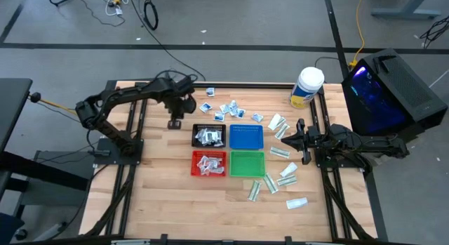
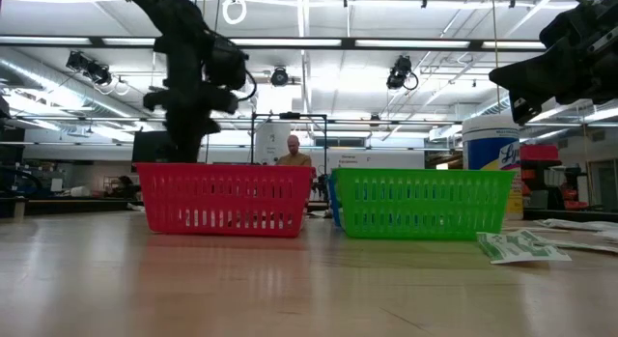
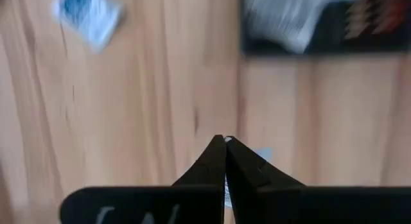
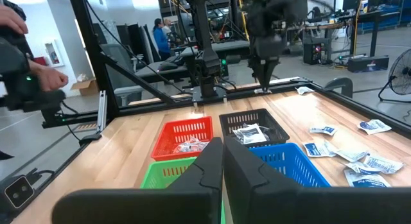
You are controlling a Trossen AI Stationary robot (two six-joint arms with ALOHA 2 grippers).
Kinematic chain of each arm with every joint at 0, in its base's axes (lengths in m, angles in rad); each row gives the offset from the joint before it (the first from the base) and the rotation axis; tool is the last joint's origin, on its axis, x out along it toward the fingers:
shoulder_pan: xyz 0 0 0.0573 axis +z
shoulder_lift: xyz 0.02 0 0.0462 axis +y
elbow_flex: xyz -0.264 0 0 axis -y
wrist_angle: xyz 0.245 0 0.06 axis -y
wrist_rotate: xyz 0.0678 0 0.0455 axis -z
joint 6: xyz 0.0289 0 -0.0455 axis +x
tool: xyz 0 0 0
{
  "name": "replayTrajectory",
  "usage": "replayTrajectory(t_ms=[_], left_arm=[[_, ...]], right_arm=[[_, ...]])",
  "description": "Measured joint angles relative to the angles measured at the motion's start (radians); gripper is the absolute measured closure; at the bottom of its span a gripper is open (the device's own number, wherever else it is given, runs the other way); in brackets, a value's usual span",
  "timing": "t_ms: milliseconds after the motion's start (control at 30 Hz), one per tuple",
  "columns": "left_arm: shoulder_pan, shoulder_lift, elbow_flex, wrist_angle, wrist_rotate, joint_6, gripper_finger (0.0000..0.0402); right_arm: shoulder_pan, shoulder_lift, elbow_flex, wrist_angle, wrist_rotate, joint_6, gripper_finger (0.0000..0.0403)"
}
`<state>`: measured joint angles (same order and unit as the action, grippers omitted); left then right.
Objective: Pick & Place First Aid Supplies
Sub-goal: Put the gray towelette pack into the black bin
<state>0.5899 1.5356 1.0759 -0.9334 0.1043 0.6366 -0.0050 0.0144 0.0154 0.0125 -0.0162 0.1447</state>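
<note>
Nearest us, a white-and-green packet [image 2: 521,246] lies beside the green tray [image 2: 421,203], and our left gripper [image 3: 225,142], clenched on a blue-print packet [image 3: 262,154], hovers beside the black tray [image 1: 209,135], while our right gripper [image 1: 285,139] waits closed.

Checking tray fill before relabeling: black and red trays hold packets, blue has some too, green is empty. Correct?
Not quite. The blue tray is empty, as the high view shows. The rest stands: the black tray and the red tray hold packets, and the green tray is empty.
</note>
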Motion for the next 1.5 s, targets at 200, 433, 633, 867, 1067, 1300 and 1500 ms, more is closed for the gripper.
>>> replayTrajectory(t_ms=[200,433,633,867,1067,1300,1500], left_arm=[[-0.03,0.0,0.037,0.107,0.214,0.002,0.0397],[-0.072,0.0,0.037,0.272,0.434,0.002,0.0397],[-0.113,0.002,0.037,0.378,0.462,0.002,0.0397],[-0.157,0.026,0.037,0.433,0.457,0.002,0.039],[-0.185,0.036,0.037,0.44,0.424,0.002,0.0388],[-0.203,0.036,0.037,0.448,0.345,-0.077,0.0379],[-0.201,0.036,0.037,0.448,0.257,-0.109,0.0318]], right_arm=[[0.0,0.0,0.0,0.0,0.0,0.0,0.0385],[0.0,0.0,0.0,0.0,0.0,0.0,0.0385],[0.0,0.0,0.0,0.0,0.0,0.0,0.0385],[0.0,0.0,0.0,0.0,0.0,0.0,0.0385],[0.0,0.0,0.0,0.0,0.0,0.0,0.0385],[0.0,0.0,0.0,0.0,0.0,0.0,0.0385],[0.0,0.0,0.0,0.0,0.0,0.0,0.0385]])
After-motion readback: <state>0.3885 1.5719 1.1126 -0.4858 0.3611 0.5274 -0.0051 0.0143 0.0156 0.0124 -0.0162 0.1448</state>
